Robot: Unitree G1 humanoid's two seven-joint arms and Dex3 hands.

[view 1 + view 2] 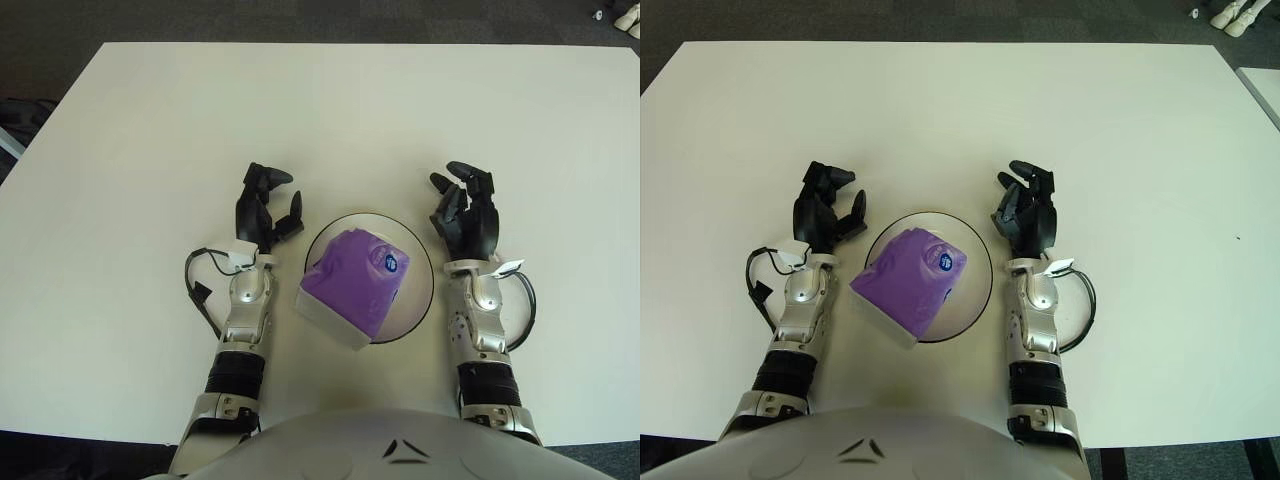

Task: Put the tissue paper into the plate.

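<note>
We see the tissue pack [355, 281] lying in the plate [421, 268], its long axis slanting from far right to near left, the near-left corner hanging over the rim. It sits between both hands: the left robot hand [264, 205] just to its left, the right robot hand [466, 208] just right of the plate, about equally near. Both are loosely open and empty. The pack hides the plate's near-left rim.

This is looking like a lab or office test space. A plain white table [330, 110] is filling the view, standing on dark grey carpet [300, 18] that is showing beyond its far edge. Black cables [20, 115] are trailing on the floor past the table's left edge.
</note>
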